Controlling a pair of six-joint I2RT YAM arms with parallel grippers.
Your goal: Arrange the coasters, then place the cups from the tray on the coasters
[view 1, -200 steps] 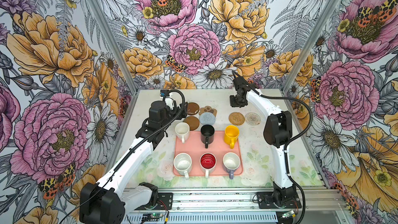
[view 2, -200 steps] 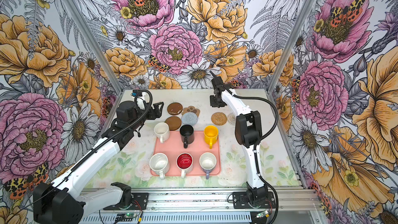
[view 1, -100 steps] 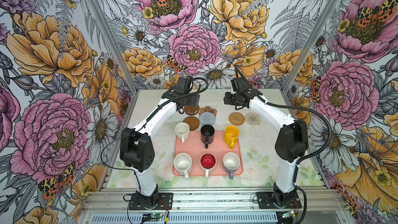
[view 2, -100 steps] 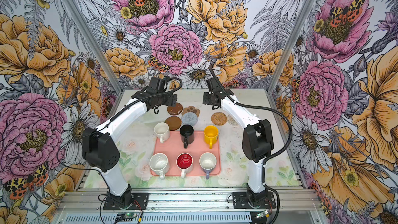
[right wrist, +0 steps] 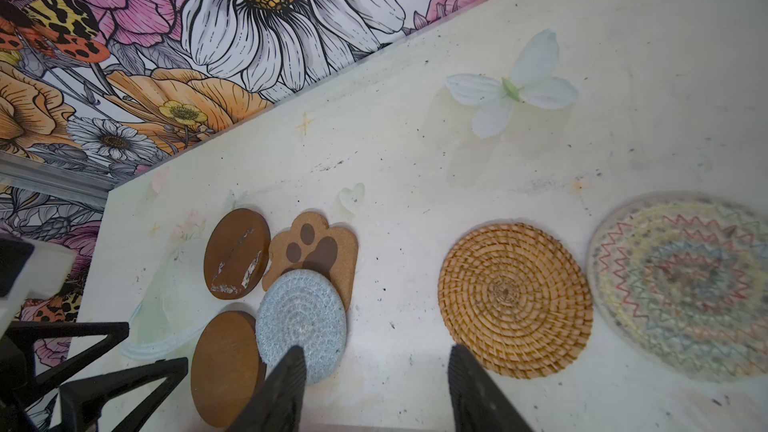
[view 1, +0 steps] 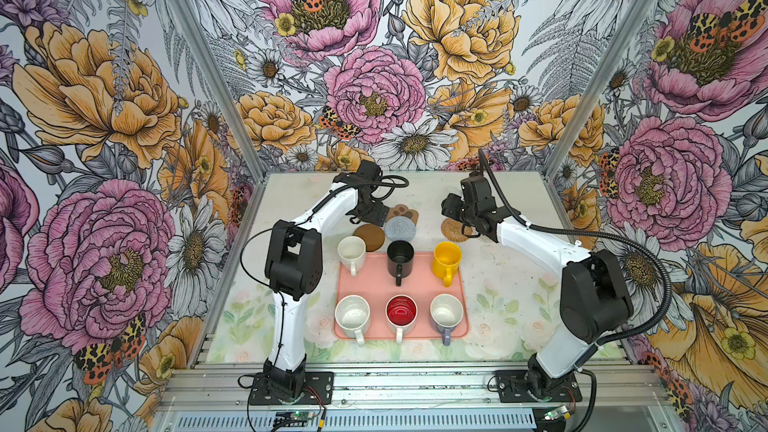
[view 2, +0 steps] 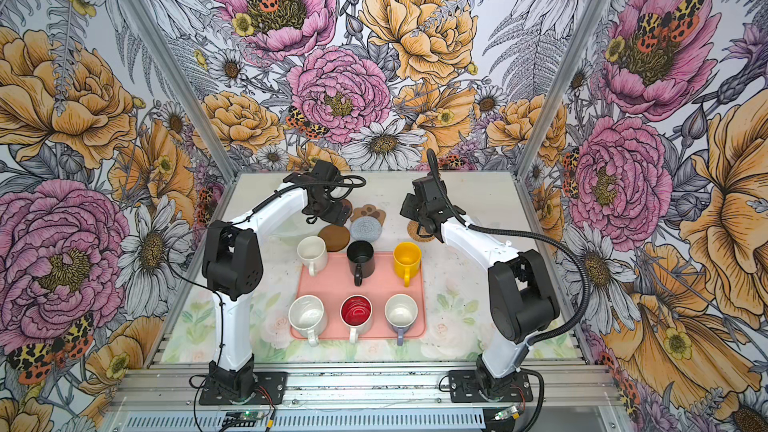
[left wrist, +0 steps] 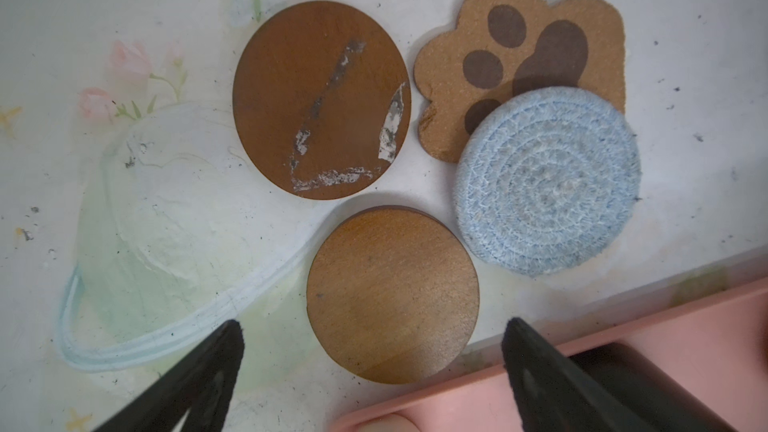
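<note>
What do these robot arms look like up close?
The left arm and right arm match: white tube links between chunky black joints. A ribbed black hose loops along the right one, a thin black cable along the left. The left end effector and right end effector each have two black pointed fingers.

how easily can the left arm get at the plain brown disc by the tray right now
Probably yes: the left pincer hangs open right above the plain brown disc, which lies flat with nothing on it. The tray rim sits close beside one finger, so that side looks tight.
</note>
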